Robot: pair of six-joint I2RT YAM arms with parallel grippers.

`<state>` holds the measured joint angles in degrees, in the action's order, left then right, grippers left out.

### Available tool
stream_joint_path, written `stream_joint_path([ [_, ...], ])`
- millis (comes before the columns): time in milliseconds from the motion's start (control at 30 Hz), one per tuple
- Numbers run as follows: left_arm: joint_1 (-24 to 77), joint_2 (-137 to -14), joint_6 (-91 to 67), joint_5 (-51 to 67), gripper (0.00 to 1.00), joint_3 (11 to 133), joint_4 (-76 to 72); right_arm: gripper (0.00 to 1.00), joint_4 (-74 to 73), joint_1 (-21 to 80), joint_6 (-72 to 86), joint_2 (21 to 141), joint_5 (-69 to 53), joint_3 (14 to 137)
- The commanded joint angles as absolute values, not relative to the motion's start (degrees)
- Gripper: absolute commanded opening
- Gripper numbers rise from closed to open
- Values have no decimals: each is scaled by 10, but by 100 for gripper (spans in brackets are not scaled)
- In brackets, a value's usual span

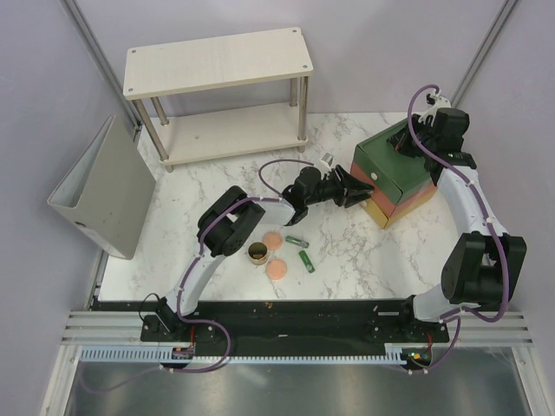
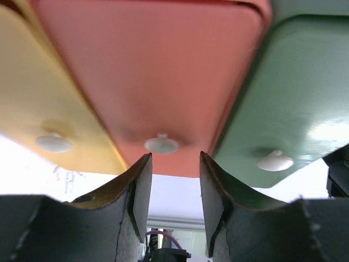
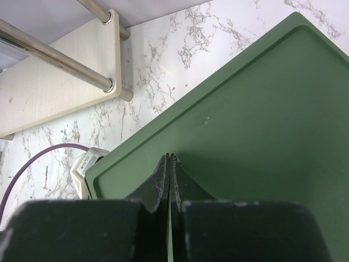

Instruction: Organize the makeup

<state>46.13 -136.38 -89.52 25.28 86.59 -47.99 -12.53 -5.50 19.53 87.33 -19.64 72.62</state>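
The makeup lies on the marble in the top view: two peach-pink discs (image 1: 272,240) (image 1: 277,269), a dark gold-rimmed jar (image 1: 257,253) and two short dark green tubes (image 1: 297,240) (image 1: 306,261). The mint-green and grey-orange tubes are out of view. My left gripper (image 1: 361,192) is open and empty at the front of the green-red-yellow drawer box (image 1: 408,186). In the left wrist view its fingertips (image 2: 143,164) stand either side of, and just below, the red drawer's white knob (image 2: 162,144). My right gripper (image 3: 170,158) is shut and empty, tips on the box's green top (image 3: 262,120).
A two-tier light wooden shelf (image 1: 217,61) stands at the back. A grey binder (image 1: 104,186) leans at the left table edge. The yellow drawer (image 2: 38,98) and green drawer (image 2: 305,98) flank the red one, each with a white knob.
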Motion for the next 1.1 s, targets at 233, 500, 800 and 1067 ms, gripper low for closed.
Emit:
stream_joint_path([
  [233, 461, -1373, -916, 207, 47, 853, -500, 0, -312, -48, 171, 926, -181, 669],
  [500, 462, -1388, -927, 210, 43, 875, -498, 0, -311, -48, 171, 925, -180, 670],
  [800, 461, -1391, -933, 205, 42, 889, -498, 0, -312, -48, 171, 926, -181, 670],
  [1067, 465, -1404, -951, 200, 38, 895, -500, 0, -312, -48, 171, 927, -184, 671],
])
